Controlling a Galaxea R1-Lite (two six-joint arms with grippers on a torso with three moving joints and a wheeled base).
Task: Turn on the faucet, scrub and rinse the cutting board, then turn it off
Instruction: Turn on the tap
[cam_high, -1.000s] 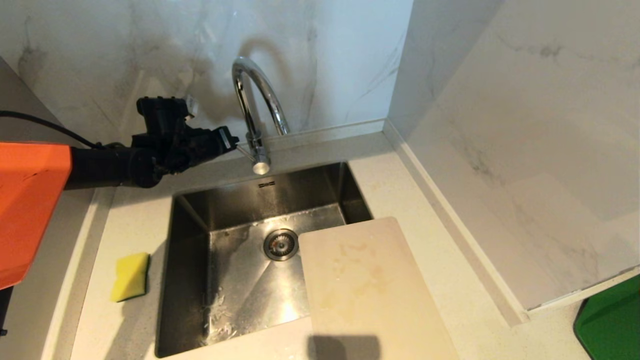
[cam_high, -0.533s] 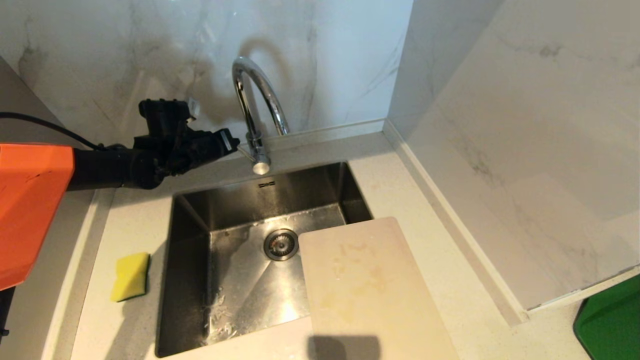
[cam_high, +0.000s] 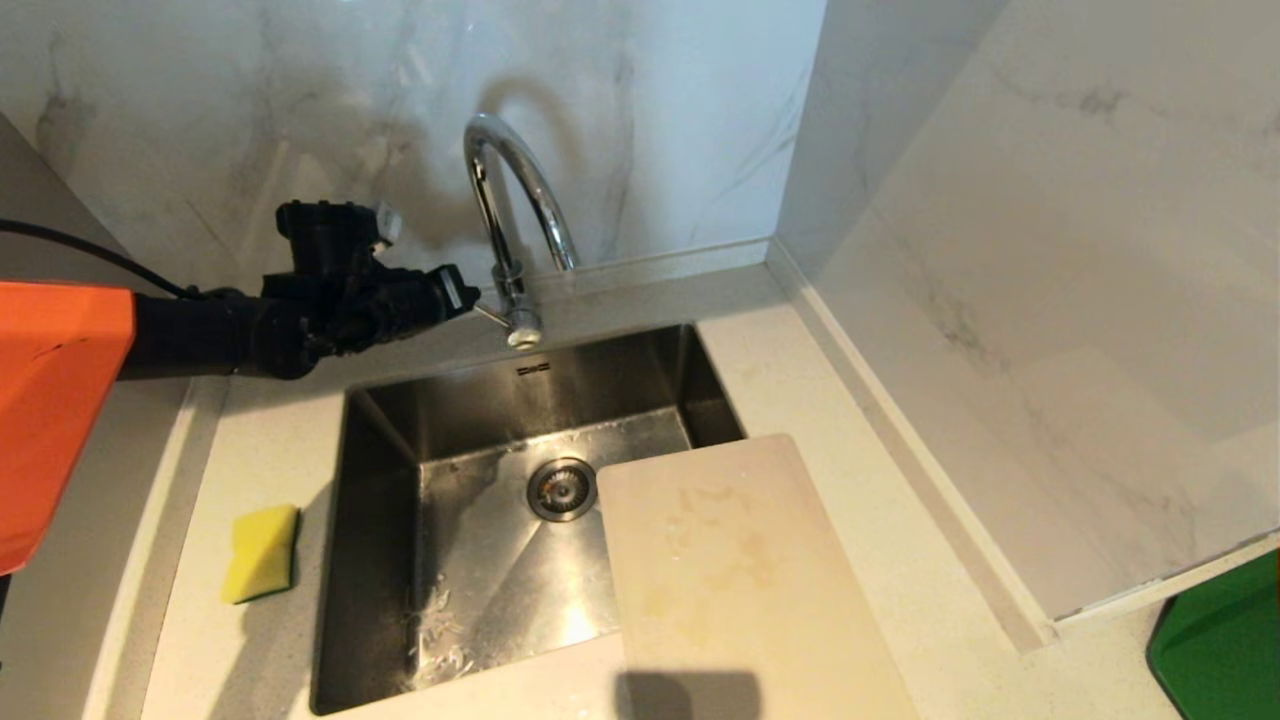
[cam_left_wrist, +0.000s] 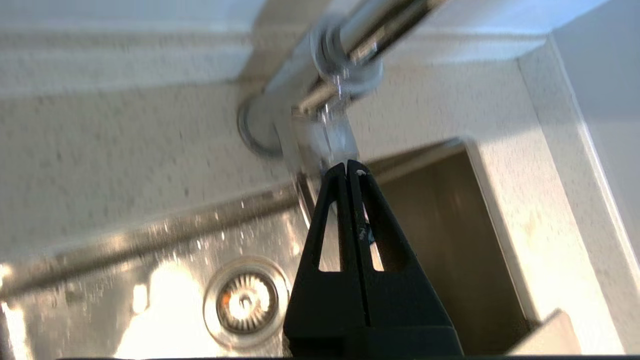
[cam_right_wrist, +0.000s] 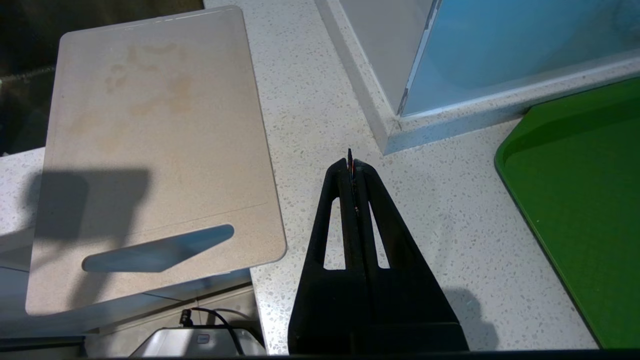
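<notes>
Left gripper (cam_high: 462, 291) is shut, empty, fingertips pressed together, pointing slantwise down at the faucet (cam_high: 510, 210) base from the faucet's left side. Lever (cam_high: 492, 315) is a thin rod sticking out of the base toward the gripper, angled slightly toward the sink (cam_high: 380, 560); in the left wrist view the tip (cam_left_wrist: 346, 166) sits right at the faucet body (cam_left_wrist: 320, 135), touching or just short, can't tell which. No water at the spout, so my read is the tap is not yet on and the coming move is a closed-finger push on that lever, across its long axis. Left arm is the only one near.

Right gripper (cam_right_wrist: 351, 162) is shut, parked over the counter (cam_right_wrist: 440, 220) just beside the board (cam_right_wrist: 150, 150). Board (cam_high: 740, 580) lies flat, bridging the sink's right front corner and counter, well apart from the left gripper. Sponge (cam_high: 261, 552) sits on the counter left of the sink.
</notes>
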